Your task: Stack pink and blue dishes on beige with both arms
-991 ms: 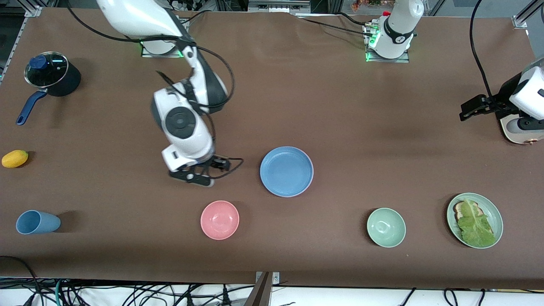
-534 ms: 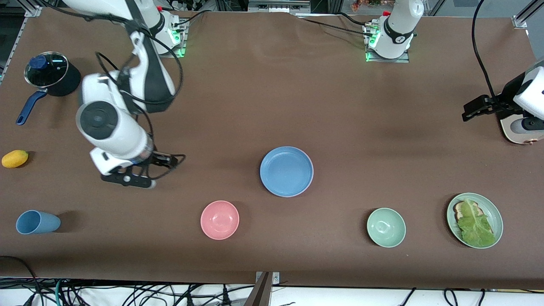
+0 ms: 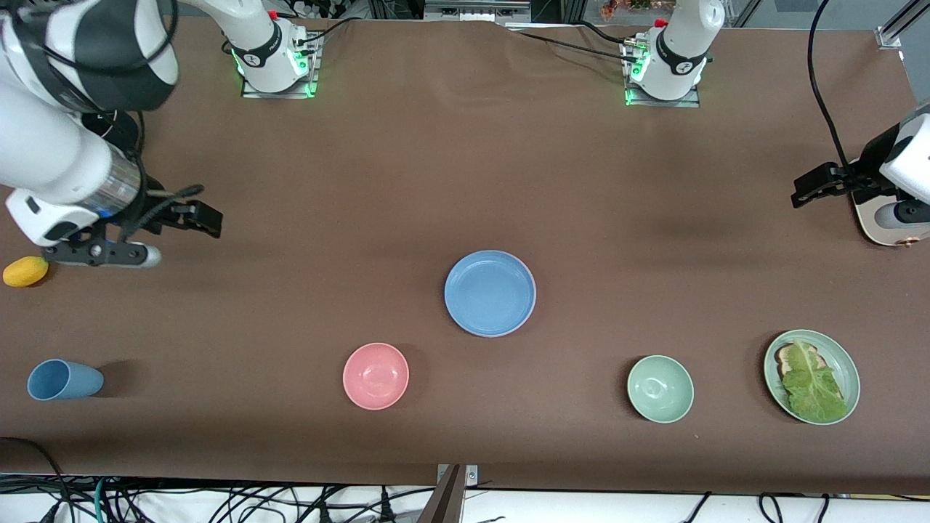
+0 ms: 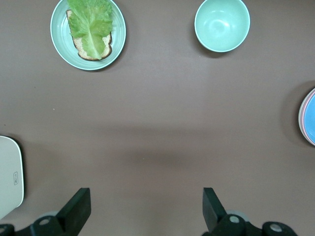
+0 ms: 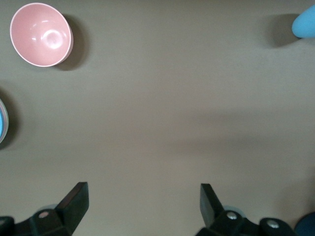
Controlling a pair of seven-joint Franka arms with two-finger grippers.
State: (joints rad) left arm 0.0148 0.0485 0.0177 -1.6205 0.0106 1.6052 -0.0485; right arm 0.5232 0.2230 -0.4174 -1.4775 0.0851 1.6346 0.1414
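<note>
The light blue plate [image 3: 490, 293] lies at the table's middle with nothing on it. At the edge of the left wrist view, a thin pink rim shows under the blue plate [image 4: 310, 118], so it rests on the pink plate. The beige plate is hidden. My right gripper [image 3: 204, 217] hangs open and holds nothing over bare table toward the right arm's end, with the right gripper [image 5: 142, 191] well away from the stack. My left gripper [image 3: 805, 191] waits open and holds nothing at the left arm's end; the left gripper [image 4: 146, 194] looks down on bare cloth.
A pink bowl [image 3: 375, 375] and a pale green bowl [image 3: 660, 388] sit nearer the front camera than the stack. A green plate [image 3: 847, 361] with lettuce is toward the left arm's end. A blue cup [image 3: 64, 380] and a yellow fruit [image 3: 25, 271] are toward the right arm's end.
My right arm swung from beside the blue plate toward its own end of the table. The left gripper and the dishes stayed put.
</note>
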